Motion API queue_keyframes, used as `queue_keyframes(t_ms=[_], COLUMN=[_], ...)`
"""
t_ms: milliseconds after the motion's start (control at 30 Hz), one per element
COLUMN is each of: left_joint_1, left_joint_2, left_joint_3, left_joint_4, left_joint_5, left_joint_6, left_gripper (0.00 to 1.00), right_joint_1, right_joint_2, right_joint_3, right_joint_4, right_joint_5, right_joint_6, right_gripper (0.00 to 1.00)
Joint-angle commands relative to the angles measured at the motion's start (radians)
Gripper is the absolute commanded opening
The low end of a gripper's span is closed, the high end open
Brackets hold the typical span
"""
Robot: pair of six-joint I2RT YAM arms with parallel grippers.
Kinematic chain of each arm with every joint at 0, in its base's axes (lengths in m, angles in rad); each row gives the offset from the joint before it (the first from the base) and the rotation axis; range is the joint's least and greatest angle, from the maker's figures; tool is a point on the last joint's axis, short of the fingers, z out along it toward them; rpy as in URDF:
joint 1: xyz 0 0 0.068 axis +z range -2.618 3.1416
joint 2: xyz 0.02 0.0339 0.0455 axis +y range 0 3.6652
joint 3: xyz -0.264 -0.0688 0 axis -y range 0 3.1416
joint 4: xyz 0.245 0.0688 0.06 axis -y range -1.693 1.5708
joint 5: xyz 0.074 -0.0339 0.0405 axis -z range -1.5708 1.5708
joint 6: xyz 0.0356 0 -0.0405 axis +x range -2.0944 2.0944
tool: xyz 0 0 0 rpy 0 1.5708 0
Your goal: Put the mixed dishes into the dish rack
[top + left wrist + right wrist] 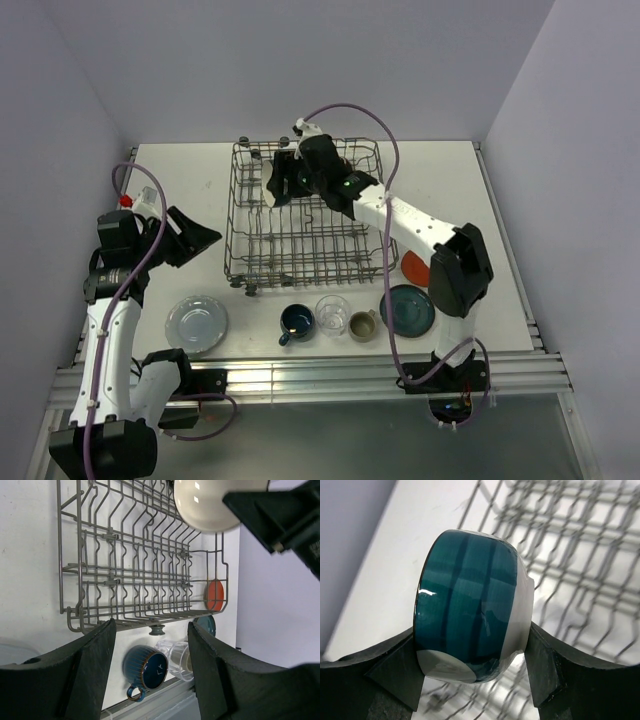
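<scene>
Right wrist view: right gripper [472,667] clamped on a bowl [470,615] (teal outside, white inside), tipped on its side above the dish rack [300,245]. Top external: left gripper [198,243] just left of the rack, fingers [95,665] apart, holding nothing. On the table [480,200] by the rack's near side: pale plate [196,323], blue mug [297,321], clear glass [333,311], beige cup [362,323], teal plate [407,309], orange-red plate [413,266].
</scene>
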Motion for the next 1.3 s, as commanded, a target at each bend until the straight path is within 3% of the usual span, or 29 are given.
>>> queue_keyframes(t_ms=[0, 300, 400, 767, 1067, 1267], left_joint_1=[0.004, 0.006, 0.006, 0.004, 0.004, 0.004], left_joint_2=[-0.012, 0.022, 0.028, 0.012, -0.007, 0.001], left_joint_3=[-0.007, -0.084, -0.116, -0.153, -0.166, -0.185], left_joint_4=[0.045, 0.137, 0.177, 0.249, 0.258, 0.28], left_joint_5=[0.007, 0.044, 0.057, 0.113, 0.136, 0.153], left_joint_6=[0.012, 0.004, -0.011, -0.065, -0.065, -0.069], left_gripper=[0.64, 0.64, 0.64, 0.63, 0.63, 0.63], right_joint_1=[-0.005, -0.005, -0.005, 0.03, 0.063, 0.069], right_joint_2=[0.074, 0.378, 0.45, 0.669, 0.811, 0.843], right_joint_3=[0.153, 0.563, 0.632, 0.727, 0.798, 0.781], right_joint_4=[0.021, -0.093, -0.094, 0.084, 0.26, 0.308], right_joint_5=[0.122, 0.364, 0.45, 0.708, 0.788, 0.811], right_joint_6=[-0.128, -0.432, -0.53, -0.925, -1.208, -1.291], right_gripper=[0.0, 0.0, 0.0, 0.0, 0.0, 0.0])
